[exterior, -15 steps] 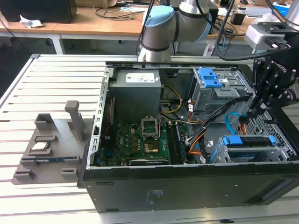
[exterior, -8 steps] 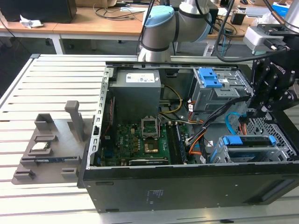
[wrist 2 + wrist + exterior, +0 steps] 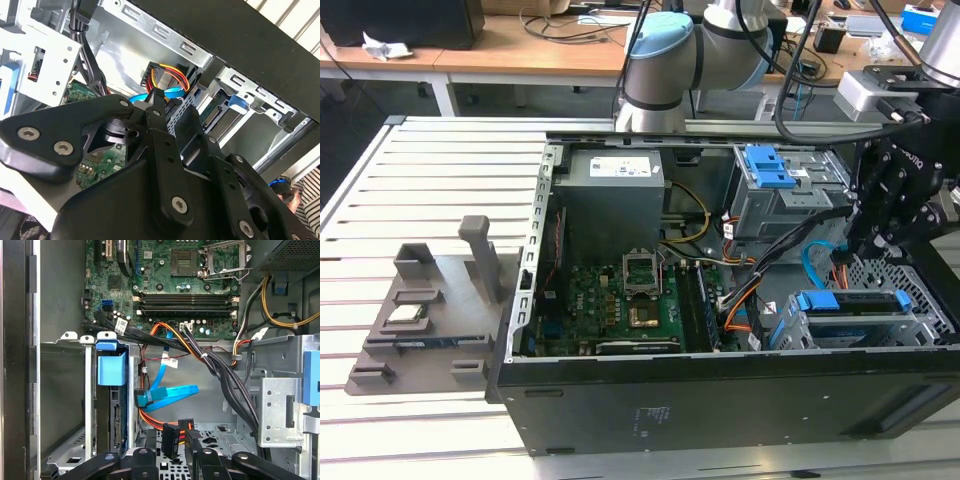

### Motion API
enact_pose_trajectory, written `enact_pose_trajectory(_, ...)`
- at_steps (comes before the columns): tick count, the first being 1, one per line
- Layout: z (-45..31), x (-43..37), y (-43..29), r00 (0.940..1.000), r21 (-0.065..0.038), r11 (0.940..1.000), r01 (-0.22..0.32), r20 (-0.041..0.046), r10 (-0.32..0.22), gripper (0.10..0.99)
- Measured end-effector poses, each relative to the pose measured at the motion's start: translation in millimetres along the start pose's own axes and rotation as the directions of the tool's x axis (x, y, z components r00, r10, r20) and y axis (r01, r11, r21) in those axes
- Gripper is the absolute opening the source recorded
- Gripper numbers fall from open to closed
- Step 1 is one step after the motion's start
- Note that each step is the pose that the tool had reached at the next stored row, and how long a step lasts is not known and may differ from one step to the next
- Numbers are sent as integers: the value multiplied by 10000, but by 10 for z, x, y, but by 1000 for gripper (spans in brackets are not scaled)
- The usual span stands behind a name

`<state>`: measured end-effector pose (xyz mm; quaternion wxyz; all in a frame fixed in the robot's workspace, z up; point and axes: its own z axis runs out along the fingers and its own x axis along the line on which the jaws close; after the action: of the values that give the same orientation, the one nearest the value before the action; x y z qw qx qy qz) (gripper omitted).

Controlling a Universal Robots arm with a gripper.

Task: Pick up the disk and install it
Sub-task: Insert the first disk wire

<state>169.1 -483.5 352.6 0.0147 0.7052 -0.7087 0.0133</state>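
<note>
Entry: disk [image 3: 853, 301] seated in drive cage [image 3: 920, 325], case's four o'clock; install near done. Gripper [image 3: 850, 262] above, grasp indeterminate; withdrawal needs cable clearance.

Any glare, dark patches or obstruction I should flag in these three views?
Exterior view: even room light, the case's front wall very dark. Second wrist view: bright glare on the metal drive cage; the black pincer linkage blocks the lower half. First wrist view: well lit, motherboard clear, deep shadow beside the blue carrier.
</note>
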Motion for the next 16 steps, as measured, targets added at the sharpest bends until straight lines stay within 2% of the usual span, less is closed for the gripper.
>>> enact_pose_trajectory(4, 1, 0, 0, 10000, 0, 10000, -1, -3, 1, 361)
enact_pose_trajectory(5, 1, 0, 0, 10000, 0, 10000, 0, -5, 0, 345)
enact_pose_trajectory(6, 1, 0, 0, 10000, 0, 10000, 0, -5, 0, 282)
enact_pose_trajectory(7, 1, 0, 0, 10000, 0, 10000, 0, -7, 0, 282)
enact_pose_trajectory(9, 1, 0, 0, 10000, 0, 10000, -1, -8, 1, 173)
enact_pose_trajectory(13, 1, 0, 0, 10000, 0, 10000, 0, -16, 0, 169)
enact_pose_trajectory(14, 1, 6, 0, 10000, -1, 10000, -1, -27, 1, 169)
enact_pose_trajectory(15, 3, 44, 0, 9999, 1, 10000, 0, -100, 0, 169)
enact_pose_trajectory(16, 5, 72, 0, 9999, 1, 10000, -1, -138, 1, 169)
